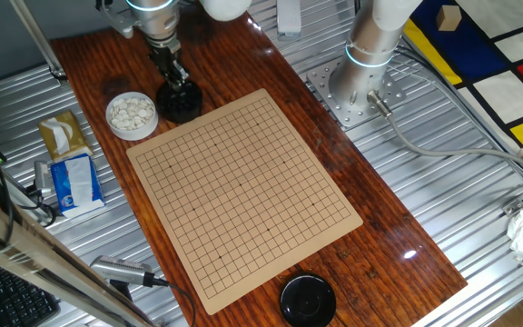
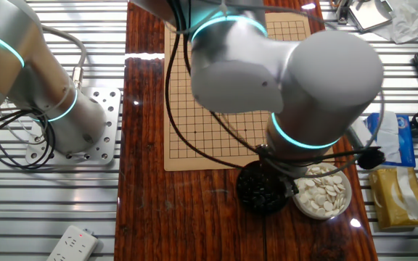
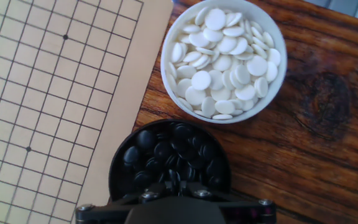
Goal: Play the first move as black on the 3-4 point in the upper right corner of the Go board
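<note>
The Go board [image 1: 243, 186] lies bare on the wooden table, with no stones on it. It also shows in the other fixed view [image 2: 223, 87] and in the hand view [image 3: 48, 93]. A black bowl of black stones [image 3: 169, 158] stands off the board's corner, next to a white bowl of white stones [image 3: 224, 59]. My gripper [image 3: 174, 180] hovers over the black bowl [image 1: 180, 100]. Its fingers stand close together above the black stones, and the tips are dark against them. In the other fixed view the arm hides part of the black bowl [image 2: 261, 190].
A black bowl lid [image 1: 308, 300] lies near the board's front corner. A tissue pack [image 1: 73, 182] and a yellow box [image 1: 62, 136] sit to the left of the table. The arm's base [image 1: 363, 86] is mounted at the right.
</note>
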Robot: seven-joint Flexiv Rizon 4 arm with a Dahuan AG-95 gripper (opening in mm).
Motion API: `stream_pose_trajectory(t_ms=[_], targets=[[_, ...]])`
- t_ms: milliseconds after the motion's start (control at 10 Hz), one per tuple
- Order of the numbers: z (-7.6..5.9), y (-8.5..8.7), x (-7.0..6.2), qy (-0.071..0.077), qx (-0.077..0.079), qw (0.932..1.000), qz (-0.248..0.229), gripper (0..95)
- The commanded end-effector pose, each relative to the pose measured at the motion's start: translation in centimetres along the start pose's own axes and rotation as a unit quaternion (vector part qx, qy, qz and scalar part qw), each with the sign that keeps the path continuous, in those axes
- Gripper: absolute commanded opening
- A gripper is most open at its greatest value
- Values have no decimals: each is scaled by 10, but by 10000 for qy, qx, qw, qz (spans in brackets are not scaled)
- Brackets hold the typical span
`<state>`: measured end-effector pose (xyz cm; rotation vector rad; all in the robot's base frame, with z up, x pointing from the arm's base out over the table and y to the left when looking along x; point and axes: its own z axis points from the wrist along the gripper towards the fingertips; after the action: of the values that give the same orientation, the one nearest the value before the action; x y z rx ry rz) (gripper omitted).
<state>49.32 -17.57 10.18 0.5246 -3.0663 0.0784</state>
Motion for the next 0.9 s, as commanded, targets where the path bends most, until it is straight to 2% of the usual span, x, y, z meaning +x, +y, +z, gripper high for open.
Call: stream_pose_trajectory(t_ms=[100, 400, 700, 900], targets=[[-4, 0, -3, 39, -15, 10000, 36, 0], [-14, 9, -16, 55, -24, 9998, 173, 0], [-27, 34, -41, 41, -29, 9985, 546, 0], [-29, 52, -59, 44, 40, 9977, 680, 0]])
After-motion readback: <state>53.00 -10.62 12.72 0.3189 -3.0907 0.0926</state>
